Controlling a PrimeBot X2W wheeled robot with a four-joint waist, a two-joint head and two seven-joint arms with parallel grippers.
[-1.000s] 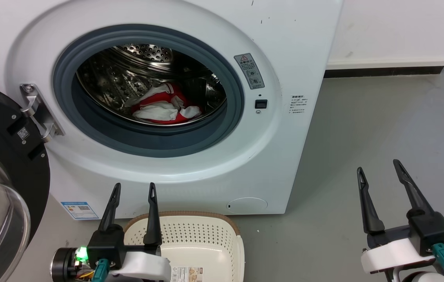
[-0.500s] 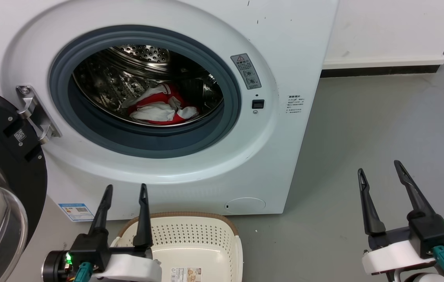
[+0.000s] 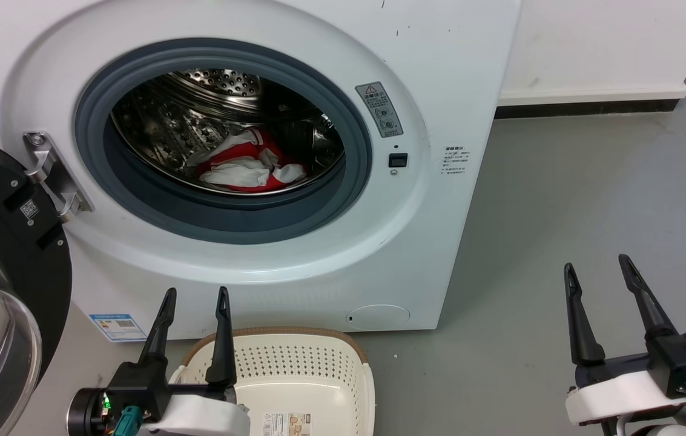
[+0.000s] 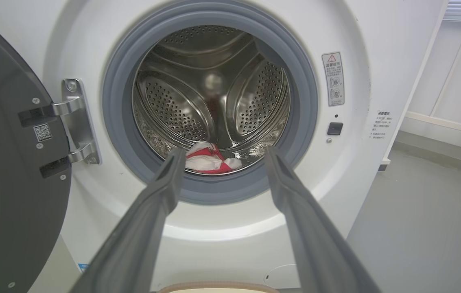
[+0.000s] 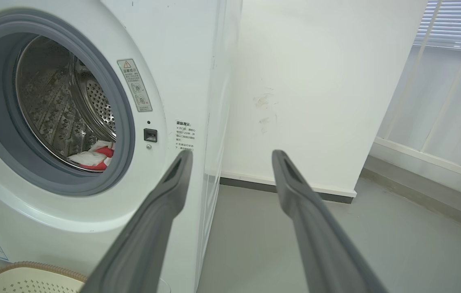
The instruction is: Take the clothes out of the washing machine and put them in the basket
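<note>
In the head view, the white front-loading washing machine (image 3: 451,91) stands with its round black-framed glass door (image 3: 9,290) swung wide open to the left on a metal hinge (image 3: 55,175). Inside the grey rubber ring (image 3: 355,200), the red-and-white clothes (image 3: 246,169) lie bunched at the bottom of the perforated steel drum (image 3: 161,121). The cream basket (image 3: 282,332) sits on the grey floor (image 3: 560,194) right in front of the machine, below the drum opening, with no clothes in the part that shows. The left gripper (image 3: 196,292) hovers at the basket's far-left edge, its two dark fingers parted and holding nothing. The right gripper (image 3: 597,263) hangs over bare floor well to the right of the machine, its fingers likewise spread and empty.

In the left wrist view, the left gripper's fingers point at the drum mouth with a wide gap between them. The clothes show between the two tips, deep in the drum and apart from them. The basket's brown rim shows at the bottom edge.

In the right wrist view, the right gripper's fingers are spread wide and grip nothing, aimed at the machine's right front corner and the white wall (image 5: 315,81) beside it. The clothes show low in the drum at the left, and the basket shows in the lower left corner.
</note>
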